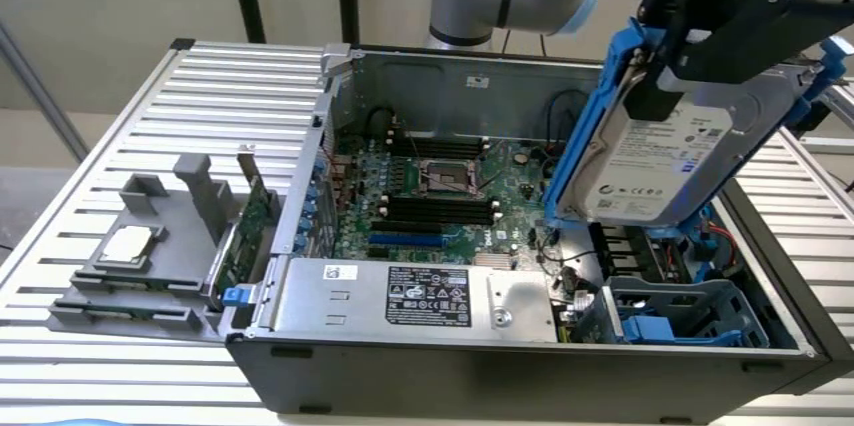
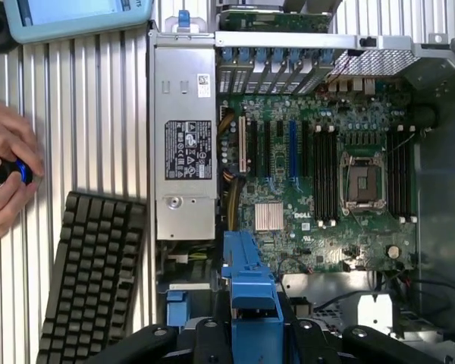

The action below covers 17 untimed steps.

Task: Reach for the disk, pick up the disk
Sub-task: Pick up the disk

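The disk (image 1: 663, 164), a silver-grey hard drive with a white label in blue carrier rails, hangs nearly upright above the open computer case at the exterior view's right. My black gripper (image 1: 681, 86) is shut on its upper part, and the drive's lower edge is clear of the case's drive bay. In the wrist view the blue carrier rail of the disk (image 2: 250, 292) runs out from between my gripper (image 2: 250, 337) fingers, with the motherboard far below it.
The open case (image 1: 790, 291) holds a motherboard (image 1: 441, 186), a power supply (image 1: 414, 296) and a blue drive cage (image 1: 681, 314). A grey holder with a square chip (image 1: 127, 244) and a green card (image 1: 254, 221) stands at the exterior view's left. A keyboard (image 2: 91, 277) and a person's hand (image 2: 4, 178) lie beside the case.
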### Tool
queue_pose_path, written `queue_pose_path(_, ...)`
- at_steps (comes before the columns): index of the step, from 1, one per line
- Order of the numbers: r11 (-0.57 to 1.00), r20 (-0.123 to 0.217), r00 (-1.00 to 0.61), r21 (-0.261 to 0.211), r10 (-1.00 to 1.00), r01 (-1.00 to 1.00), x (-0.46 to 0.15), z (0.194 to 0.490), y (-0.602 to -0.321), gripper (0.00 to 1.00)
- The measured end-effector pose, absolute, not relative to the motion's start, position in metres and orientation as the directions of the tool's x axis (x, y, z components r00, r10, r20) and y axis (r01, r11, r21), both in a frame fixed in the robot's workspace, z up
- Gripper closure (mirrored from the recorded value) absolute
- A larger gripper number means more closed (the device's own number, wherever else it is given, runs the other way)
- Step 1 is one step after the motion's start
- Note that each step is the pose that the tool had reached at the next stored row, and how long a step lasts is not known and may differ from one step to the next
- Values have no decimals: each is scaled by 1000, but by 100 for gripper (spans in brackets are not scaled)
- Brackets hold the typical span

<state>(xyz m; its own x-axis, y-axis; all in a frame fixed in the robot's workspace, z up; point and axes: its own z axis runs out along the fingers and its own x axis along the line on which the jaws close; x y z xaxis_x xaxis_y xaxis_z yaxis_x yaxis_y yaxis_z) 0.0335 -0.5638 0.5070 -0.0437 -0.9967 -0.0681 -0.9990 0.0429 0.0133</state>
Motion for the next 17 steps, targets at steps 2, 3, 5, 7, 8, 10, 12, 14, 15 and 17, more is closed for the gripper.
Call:
queue_pose_path(2, 43, -68, -44, 13, -997, -999, 39, 506, -568, 67)
queue_pose_path(3, 43, -68, -44, 13, -997, -999, 42, 506, -570, 67)
queue_pose_path(5, 43, -68, -44, 13, -997, -999, 48, 505, -573, 67)
queue_pose_path(7, 43, -69, -44, 13, -997, -999, 55, 504, -576, 67)
queue_pose_path(8, 43, -69, -44, 13, -997, -999, 58, 503, -577, 67)
queue_pose_path(10, 43, -70, -44, 13, -997, -999, 65, 502, -579, 67)
queue_pose_path(12, 43, -72, -44, 13, -996, -999, 71, 500, -580, 67)
queue_pose_path(14, 43, -73, -44, 13, -996, -999, 77, 499, -582, 67)
queue_pose_path(15, 43, -73, -44, 14, -996, -999, 80, 498, -583, 67)
queue_pose_path(17, 43, -75, -44, 14, -996, -999, 86, 496, -585, 67)
